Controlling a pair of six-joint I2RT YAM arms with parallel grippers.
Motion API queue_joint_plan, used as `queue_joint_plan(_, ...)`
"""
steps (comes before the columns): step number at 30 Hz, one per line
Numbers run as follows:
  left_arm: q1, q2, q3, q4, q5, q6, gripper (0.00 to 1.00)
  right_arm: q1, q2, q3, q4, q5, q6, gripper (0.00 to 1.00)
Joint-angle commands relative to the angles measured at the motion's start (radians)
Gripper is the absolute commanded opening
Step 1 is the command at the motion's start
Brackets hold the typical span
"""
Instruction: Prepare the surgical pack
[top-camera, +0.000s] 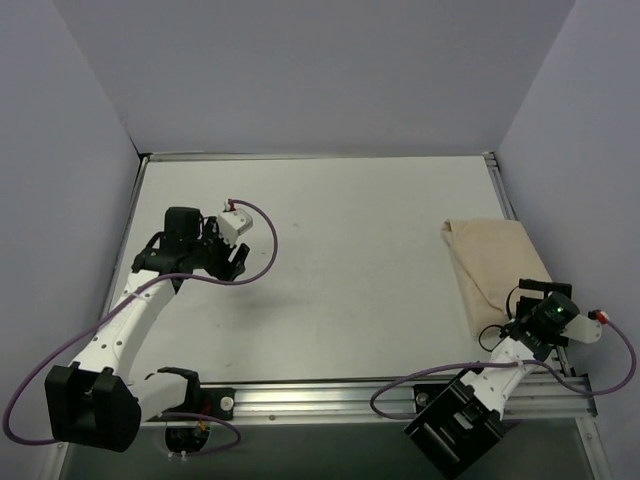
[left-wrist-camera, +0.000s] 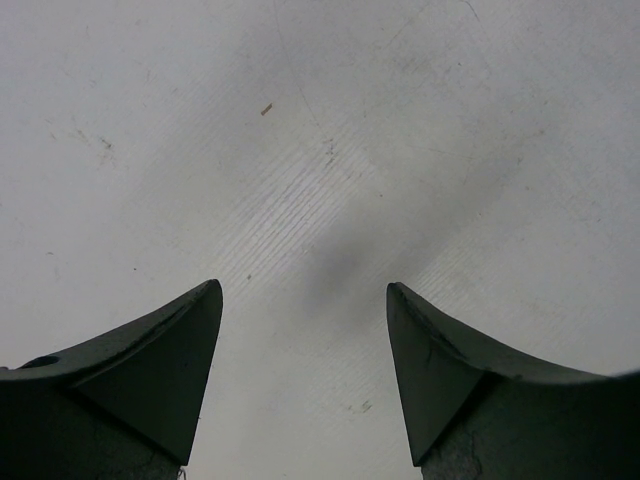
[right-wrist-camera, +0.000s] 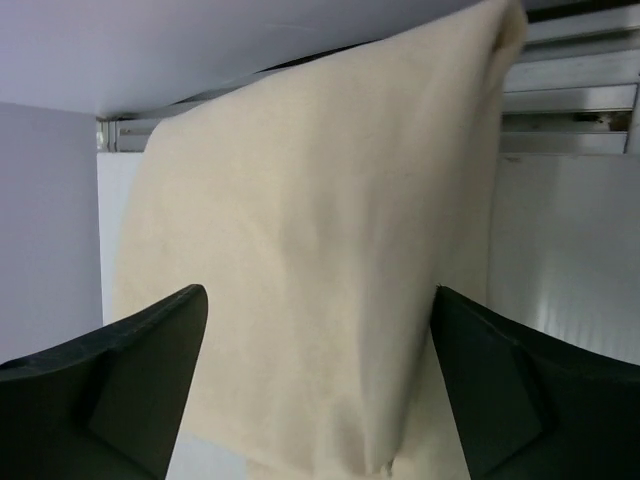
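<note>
My overhead camera looked down from high at the near edge over the whole surface. The left wrist camera faced bare surface close up; the right one sat close to the beige bundle, which the overhead view shared at right.

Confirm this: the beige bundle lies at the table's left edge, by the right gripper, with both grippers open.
No. The top external view shows the beige bundle at the table's right edge, by the right gripper; it and the left gripper are open.
</note>
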Motion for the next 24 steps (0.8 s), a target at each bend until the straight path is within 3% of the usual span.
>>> queue_joint_plan(1, 0.006, -0.031, 0.023, -0.025, 0.031, -0.004, 0.76, 0.047, -0.08, 0.113, -0.19, 0.037, -0.062, 0.91)
queue_joint_plan(5, 0.007, -0.042, 0.037, -0.061, 0.027, 0.003, 0.79, 0.075, -0.141, 0.275, -0.401, 0.135, -0.124, 0.96)
queue_joint_plan(9, 0.006, -0.04, 0.039, -0.083, 0.005, -0.011, 0.8, 0.106, -0.161, 0.433, -0.484, 0.073, -0.264, 1.0)
queue_joint_plan(14, 0.006, -0.032, 0.024, -0.104, -0.018, -0.01, 0.8, 0.216, -0.209, 0.52, -0.425, -0.106, -0.382, 1.0)
queue_joint_plan(19, 0.007, -0.013, 0.001, -0.12, -0.099, 0.0, 0.8, 0.304, -0.281, 0.499, -0.353, -0.321, -0.462, 1.0)
queue_joint_plan(24, 0.007, -0.014, -0.062, -0.109, -0.196, -0.002, 0.81, 0.432, -0.322, 0.445, -0.29, -0.43, -0.491, 1.0)
